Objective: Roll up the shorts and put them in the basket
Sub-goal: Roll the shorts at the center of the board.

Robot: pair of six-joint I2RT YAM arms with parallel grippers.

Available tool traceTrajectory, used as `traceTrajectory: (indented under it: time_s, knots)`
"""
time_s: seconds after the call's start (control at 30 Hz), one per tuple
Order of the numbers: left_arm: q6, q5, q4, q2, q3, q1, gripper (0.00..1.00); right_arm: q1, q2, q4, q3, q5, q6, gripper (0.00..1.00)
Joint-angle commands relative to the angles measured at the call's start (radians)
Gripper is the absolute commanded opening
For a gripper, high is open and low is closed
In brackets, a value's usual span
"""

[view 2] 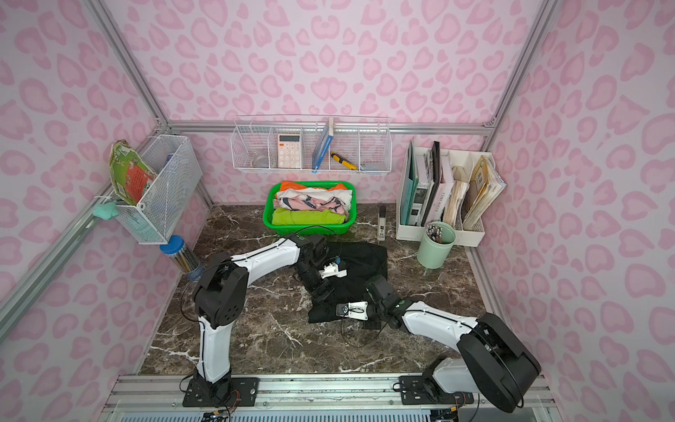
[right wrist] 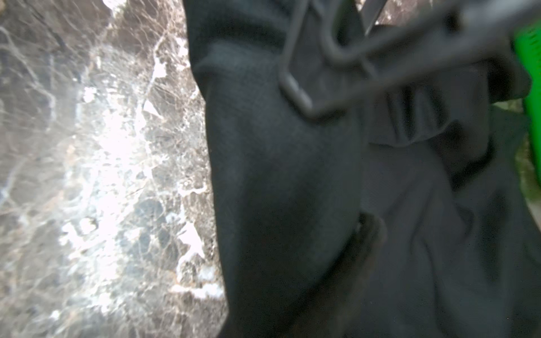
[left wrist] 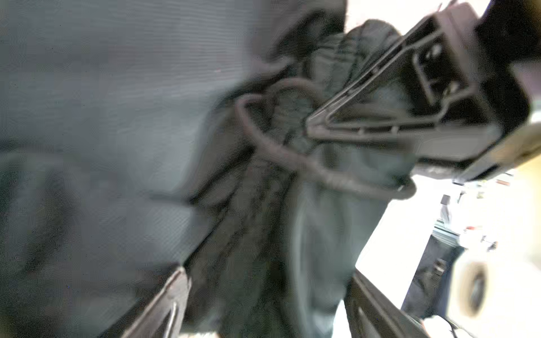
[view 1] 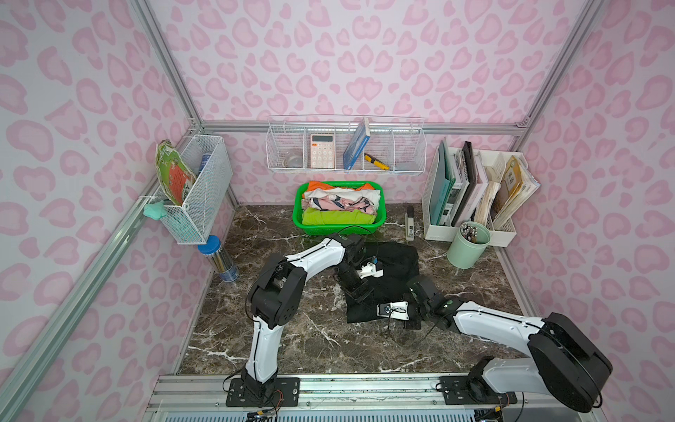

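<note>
The black shorts (view 1: pixel 394 263) (view 2: pixel 365 259) lie bunched on the marble table (view 1: pixel 292 339), just in front of the green basket. My left gripper (view 1: pixel 359 294) (left wrist: pixel 268 275) reaches over them from the left and is open, its fingers (left wrist: pixel 167 304) wide apart with the gathered waistband between them. The drawstring cord (left wrist: pixel 263 140) loops just ahead. My right gripper (view 1: pixel 365 308) comes in from the right at the shorts' near edge, shut on a fold of the shorts (right wrist: pixel 278 175). The fabric drapes over its jaws, and only one dark finger (right wrist: pixel 370 234) shows.
The green basket (view 1: pixel 339 228) of folded clothes stands behind the shorts. A mint pen cup (view 1: pixel 467 252) and a white file holder (view 1: pixel 471 230) are at the back right. A blue-lidded jar (view 1: pixel 219 259) is at the left wall, and a small whitish device (view 1: pixel 410 223) beside the basket.
</note>
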Motion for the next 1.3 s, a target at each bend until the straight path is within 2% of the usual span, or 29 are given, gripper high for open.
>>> traceTrajectory:
  time_s: [0.0, 0.17, 0.27, 0.37, 0.53, 0.57, 0.67, 0.73, 0.9, 1.07, 1.27]
  knots:
    - [-0.052, -0.079, 0.112, -0.075, -0.088, 0.022, 0.86, -0.006, 0.002, -0.082, 0.013, -0.072, 0.025, 0.0]
    - [-0.107, -0.18, 0.243, -0.275, -0.235, 0.073, 0.86, -0.041, 0.002, -0.126, 0.041, -0.156, 0.044, 0.0]
    - [-0.124, -0.291, 0.358, -0.428, -0.333, 0.085, 0.86, -0.066, 0.043, -0.182, 0.091, -0.209, 0.06, 0.0]
    - [-0.084, -0.487, 0.509, -0.578, -0.437, 0.042, 0.85, -0.08, 0.102, -0.241, 0.139, -0.236, 0.062, 0.0]
    - [0.049, -0.611, 0.739, -0.775, -0.614, -0.058, 0.85, -0.14, 0.163, -0.283, 0.196, -0.323, 0.127, 0.0]
    - [0.087, -0.677, 0.779, -0.795, -0.642, -0.099, 0.85, -0.164, 0.181, -0.307, 0.215, -0.36, 0.132, 0.0]
    - [0.247, -0.877, 0.905, -0.807, -0.737, -0.24, 0.85, -0.216, 0.24, -0.376, 0.279, -0.442, 0.137, 0.0]
    - [0.273, -0.933, 0.95, -0.799, -0.769, -0.292, 0.84, -0.236, 0.285, -0.415, 0.317, -0.478, 0.144, 0.0]
    - [0.319, -0.95, 1.092, -0.785, -0.835, -0.376, 0.86, -0.261, 0.393, -0.479, 0.377, -0.5, 0.172, 0.0]
    - [0.371, -0.964, 1.153, -0.689, -0.815, -0.433, 0.87, -0.272, 0.433, -0.49, 0.398, -0.509, 0.193, 0.0]
    - [0.373, -0.963, 1.165, -0.551, -0.76, -0.474, 0.87, -0.282, 0.429, -0.486, 0.404, -0.531, 0.193, 0.0]
